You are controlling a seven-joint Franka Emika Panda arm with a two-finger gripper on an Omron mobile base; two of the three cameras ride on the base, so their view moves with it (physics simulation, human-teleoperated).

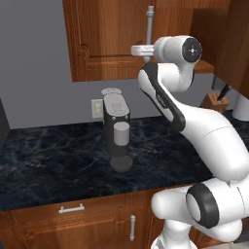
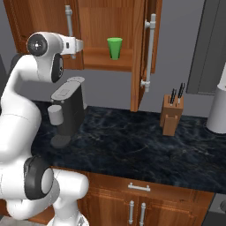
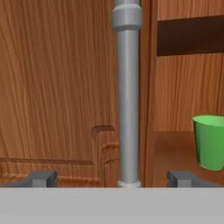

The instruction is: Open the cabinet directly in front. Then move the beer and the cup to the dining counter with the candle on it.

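Observation:
The cabinet [image 2: 39, 26] hangs on the wall above the counter; its left door [image 1: 107, 39] is closed and its right door [image 2: 140, 53] stands swung out. My gripper [image 3: 113, 179] is open, with the left door's vertical silver handle [image 3: 127, 96] between its fingertips [image 3: 41, 178], near the bar's lower end. From the base views the gripper [image 2: 79, 45] [image 1: 137, 50] sits at that handle [image 1: 150, 29]. The green cup [image 2: 114, 47] [image 3: 210, 142] stands upright on the open shelf, to the right of the gripper. The beer, the dining counter and the candle are out of view.
A dark coffee machine [image 2: 68, 110] [image 1: 115, 126] stands on the black marble counter [image 2: 132, 145] below the gripper. A wooden knife block [image 2: 171, 114] sits to the right. The open door's long handle [image 2: 151, 48] juts toward the robot. Base cabinets [image 1: 73, 219] line the front.

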